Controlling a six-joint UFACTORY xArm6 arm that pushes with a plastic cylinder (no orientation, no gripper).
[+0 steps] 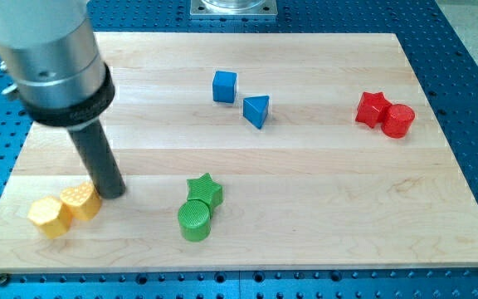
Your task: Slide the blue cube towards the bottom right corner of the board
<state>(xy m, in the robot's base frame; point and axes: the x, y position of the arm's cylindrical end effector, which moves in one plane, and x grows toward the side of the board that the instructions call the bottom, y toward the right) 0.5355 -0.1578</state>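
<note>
The blue cube [224, 86] sits on the wooden board [322, 199] near the view's top centre. A blue triangular block [256, 110] lies just to its lower right, close but apart. My tip [113, 195] is far away at the view's lower left, beside the right edge of a yellow block [81, 201]. The rod rises from the tip up into the large grey arm body [52, 58] at the top left.
A second yellow block [48, 218] touches the first at the lower left. A green star [205, 191] and a green cylinder [195, 222] sit together at bottom centre. A red star [373, 108] and a red cylinder [397, 121] sit at the upper right.
</note>
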